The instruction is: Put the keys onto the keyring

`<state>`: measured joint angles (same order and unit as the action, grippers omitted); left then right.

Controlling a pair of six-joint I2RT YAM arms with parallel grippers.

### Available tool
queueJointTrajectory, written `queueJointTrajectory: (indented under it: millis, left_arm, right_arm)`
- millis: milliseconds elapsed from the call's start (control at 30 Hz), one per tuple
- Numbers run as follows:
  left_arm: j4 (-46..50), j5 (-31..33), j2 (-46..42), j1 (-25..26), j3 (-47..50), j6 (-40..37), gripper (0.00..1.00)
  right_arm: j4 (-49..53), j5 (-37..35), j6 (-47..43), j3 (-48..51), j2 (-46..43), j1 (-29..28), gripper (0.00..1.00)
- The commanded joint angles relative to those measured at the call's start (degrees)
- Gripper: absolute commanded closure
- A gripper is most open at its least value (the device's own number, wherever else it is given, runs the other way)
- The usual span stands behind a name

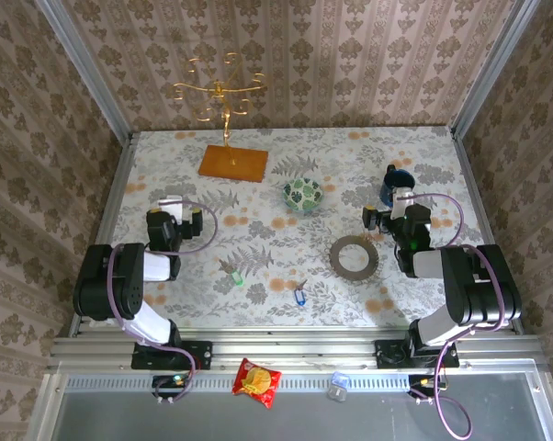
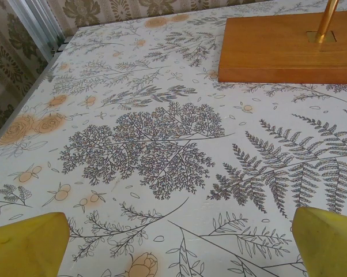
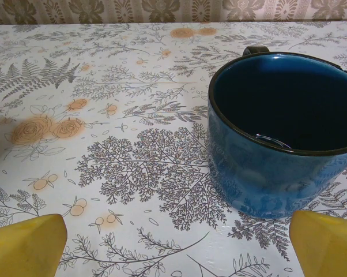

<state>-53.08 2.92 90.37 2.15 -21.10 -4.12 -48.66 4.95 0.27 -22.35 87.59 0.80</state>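
Note:
The keyring (image 1: 354, 256), a flat grey-brown ring, lies on the patterned table right of centre. A green-headed key (image 1: 232, 275) lies left of centre, and a blue-headed key (image 1: 300, 295) sits nearer the front edge between the green one and the ring. My left gripper (image 1: 173, 202) hovers at the left, well behind the green key; its yellow fingertips (image 2: 26, 245) stand wide apart, and the left gripper (image 2: 179, 254) is open over bare tablecloth. My right gripper (image 1: 392, 204) sits behind and to the right of the keyring; the right gripper (image 3: 176, 254) is open with nothing between its fingers.
A blue mug (image 3: 283, 127) stands just ahead of the right gripper, the same mug (image 1: 397, 180) at the back right. A green-patterned bowl (image 1: 303, 194) sits centre back. A wooden base (image 2: 283, 49) carries a gold stand (image 1: 223, 96). A red-and-yellow snack packet (image 1: 257, 381) lies on the front rail.

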Motion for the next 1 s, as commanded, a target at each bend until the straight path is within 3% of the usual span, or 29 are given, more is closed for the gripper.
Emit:
queueJointTrajectory:
  millis: [0, 967]
  left_arm:
    - [-0.2, -0.8, -1.1, -0.4, -1.0, -0.4, 0.00]
    - [0.7, -2.7, -1.1, -1.4, -1.4, 0.3, 0.00]
  right_arm:
    - [-0.6, -1.0, 0.6, -0.7, 0.0, -0.4, 0.00]
    - [0.0, -2.2, 1.5, -1.1, 0.0, 0.0, 0.00]
